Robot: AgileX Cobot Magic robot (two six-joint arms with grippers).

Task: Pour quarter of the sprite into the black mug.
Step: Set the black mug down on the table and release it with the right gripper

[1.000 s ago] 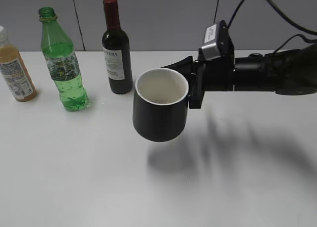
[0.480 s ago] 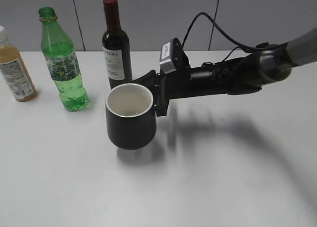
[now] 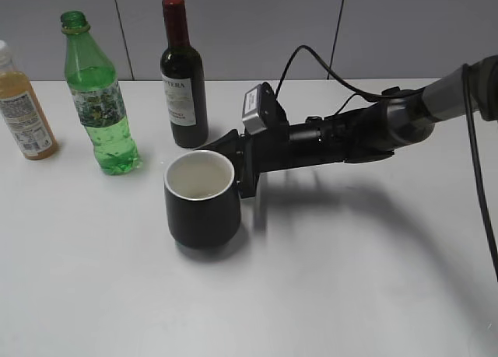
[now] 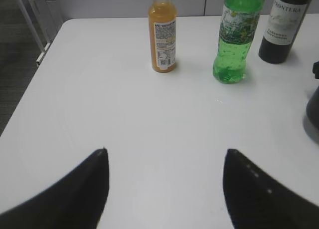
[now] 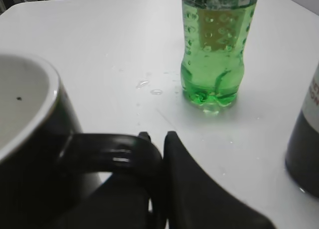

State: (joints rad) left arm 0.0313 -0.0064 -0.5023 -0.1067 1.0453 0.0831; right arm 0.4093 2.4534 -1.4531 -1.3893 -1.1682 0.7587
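- The mug (image 3: 201, 208) stands upright on the white table (image 3: 327, 279), near the middle, its white inside showing and apparently empty.
- The right tool (image 3: 243, 164) reaches in from the right, low over the table, and is clenched on the mug's handle (image 5: 112, 150) (the right wrist view shows its fingers (image 5: 184, 174) pressed against the handle loop).
- The sprite (image 3: 96, 100) stands upright at the back left with its cap on, well apart from the mug and about one-third full of clear-green liquid.
- A wine bottle (image 3: 182, 78) with a red cap stands just right of the sprite, behind the mug.
- A juice bottle (image 3: 23, 112) stands at the far left edge, to the left of the sprite.
- The left tool (image 4: 164, 189) hovers above bare table at the near left, released, its two dark fingers (image 4: 79, 191) spread wide with nothing between them.
- In the left wrist view the three bottles line the far side, and the mug only just shows at the right edge.
- A few small drops lie on the table beside the sprite's base in the right wrist view.
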